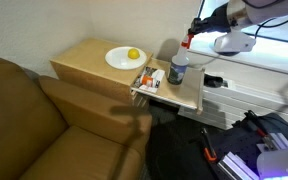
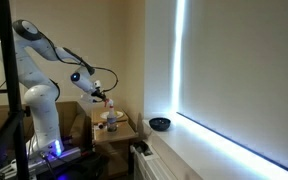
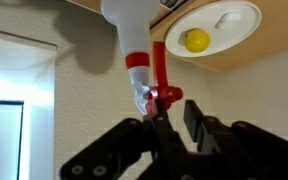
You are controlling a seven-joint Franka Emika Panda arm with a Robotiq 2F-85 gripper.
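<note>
gripper (image 3: 172, 110) closing on the spray bottle's (image 3: 132, 40) red nozzle (image 3: 166, 96), bottle body just beyond it

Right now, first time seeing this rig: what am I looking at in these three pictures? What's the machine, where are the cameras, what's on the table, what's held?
It is one robot arm with a two-finger gripper at its end. Two pictures come from cameras standing in the room, off the robot. The third comes from a camera on the wrist, looking down past the gripper. On the wooden side table, beside a brown sofa, sits a white plate with a yellow fruit, probably a lemon. Next to it lie a few small packets, too blurred to name. The gripper is closing on the red spray head of a white spray bottle, which stands upright.
</note>
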